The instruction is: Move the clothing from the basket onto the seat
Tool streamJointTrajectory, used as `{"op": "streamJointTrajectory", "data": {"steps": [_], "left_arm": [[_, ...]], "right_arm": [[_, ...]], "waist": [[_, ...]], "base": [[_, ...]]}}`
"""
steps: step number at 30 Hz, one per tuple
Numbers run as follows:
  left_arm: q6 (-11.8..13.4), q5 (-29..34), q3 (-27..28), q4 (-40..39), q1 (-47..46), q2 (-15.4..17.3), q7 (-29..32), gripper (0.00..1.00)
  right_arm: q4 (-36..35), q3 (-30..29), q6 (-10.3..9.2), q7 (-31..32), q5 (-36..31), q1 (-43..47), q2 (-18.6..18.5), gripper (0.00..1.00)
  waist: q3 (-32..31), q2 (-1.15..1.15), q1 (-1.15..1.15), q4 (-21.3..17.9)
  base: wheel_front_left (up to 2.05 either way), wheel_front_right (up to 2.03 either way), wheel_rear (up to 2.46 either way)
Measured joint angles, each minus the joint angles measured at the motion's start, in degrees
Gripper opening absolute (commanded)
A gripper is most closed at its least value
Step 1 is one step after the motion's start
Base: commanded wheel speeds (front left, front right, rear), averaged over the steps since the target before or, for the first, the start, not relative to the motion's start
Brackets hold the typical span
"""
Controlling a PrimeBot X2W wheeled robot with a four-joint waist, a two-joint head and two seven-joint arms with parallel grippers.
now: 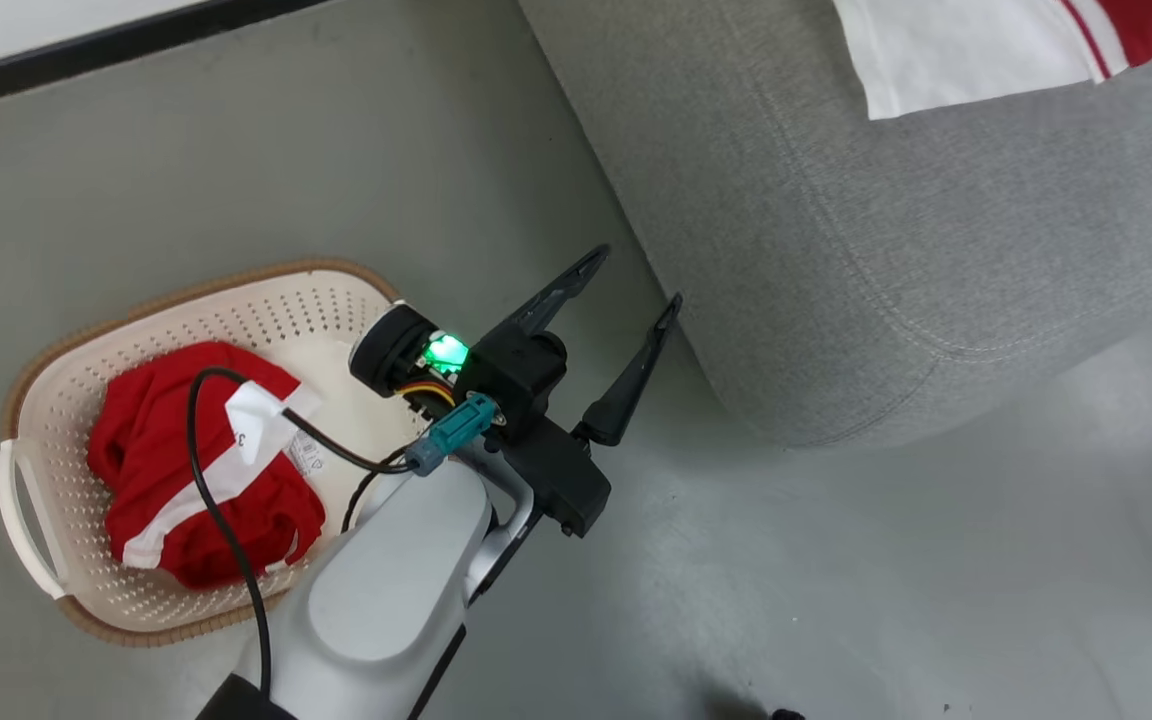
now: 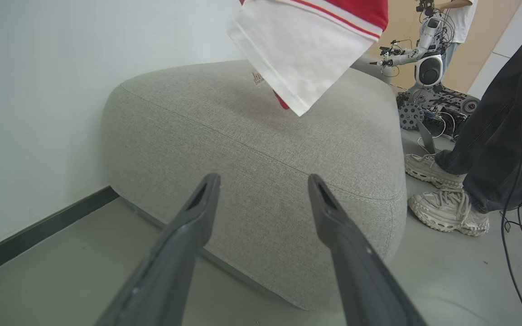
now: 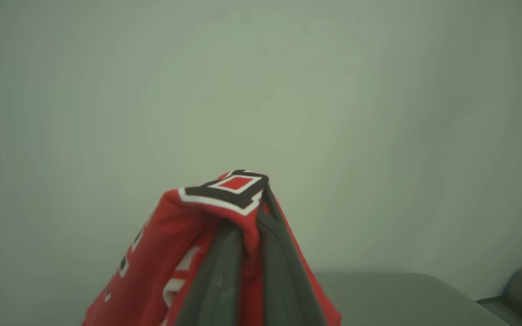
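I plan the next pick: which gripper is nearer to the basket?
Left. The left gripper hangs open over the floor just beside the basket; the right gripper is away from it, shut on the jersey above the seat.

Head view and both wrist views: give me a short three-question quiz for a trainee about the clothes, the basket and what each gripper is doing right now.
1. True or false: the basket is empty.
2. Pick one. The right gripper is: A open, B shut on the jersey, C shut on the basket's handle.
3. Short answer: which gripper points at the seat with nothing between its fingers?

Key
1. False: the shorts lie in it.
2. B.
3. The left gripper, jaws wide open.
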Motion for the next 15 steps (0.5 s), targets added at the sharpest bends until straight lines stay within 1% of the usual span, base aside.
{"op": "streamJointTrajectory", "data": {"steps": [3, 9, 15], "left_arm": [[0.00, 0.32, -0.15, 0.02, -0.89, 0.51, 0.00, 1.00], [0.00, 0.60, -0.71, 0.03, -1.98, 1.67, 0.00, 1.00], [0.00, 0.81, -0.65, -0.10, -3.52, 2.41, 0.00, 1.00]], "right_arm": [[1.51, -1.53, -0.49, 0.00, -0.05, -2.35, -1.94, 0.00], [3.50, -3.56, -1.44, 0.00, -2.55, -6.91, -6.67, 0.00], [6.83, -6.39, -2.80, 0.00, -2.60, -8.58, -9.23, 0.00]], "waist": [[2.20, 0.00, 0.00, 1.23], [6.38, 0.00, 0.00, 3.77], [10.17, 0.00, 0.00, 6.14]], "base": [[0.00, 0.00, 0.00], [0.00, 0.00, 0.00], [0.00, 0.00, 0.00]]}}
